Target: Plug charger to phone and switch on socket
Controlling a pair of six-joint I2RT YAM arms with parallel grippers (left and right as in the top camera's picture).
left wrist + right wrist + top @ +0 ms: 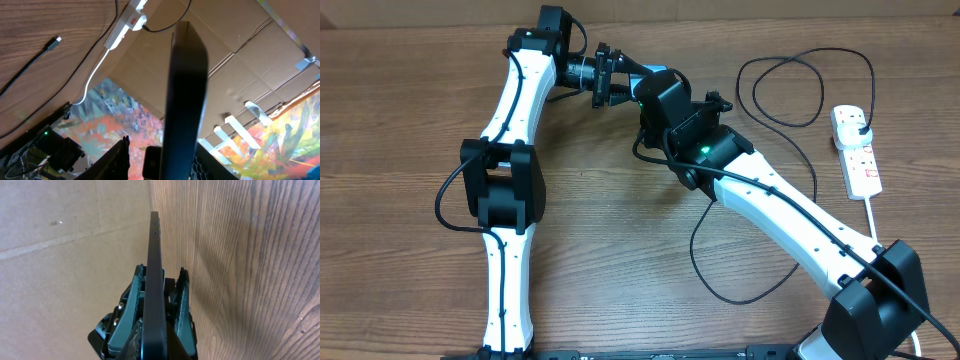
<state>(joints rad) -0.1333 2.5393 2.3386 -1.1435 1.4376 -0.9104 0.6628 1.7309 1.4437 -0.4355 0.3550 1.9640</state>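
Observation:
The phone (663, 72) is held up off the table on its edge between the two arms; only a sliver of its teal screen shows from overhead. My right gripper (159, 287) is shut on the phone (154, 270), a finger on each face. My left gripper (162, 150) has the phone (186, 90) between its jaws: the right finger touches it and the left finger (119, 157) stands apart. The charger (740, 88) loops over the table to its black plug in the socket (857, 150). Its connector tip (54, 42) lies loose on the wood.
The socket (125, 27) and its thick white lead (92, 75) lie near the table's right edge. A cardboard wall (70, 245) stands just behind the phone. The charger's slack curls under my right arm (790, 215). My left arm (510, 170) stretches along the left side.

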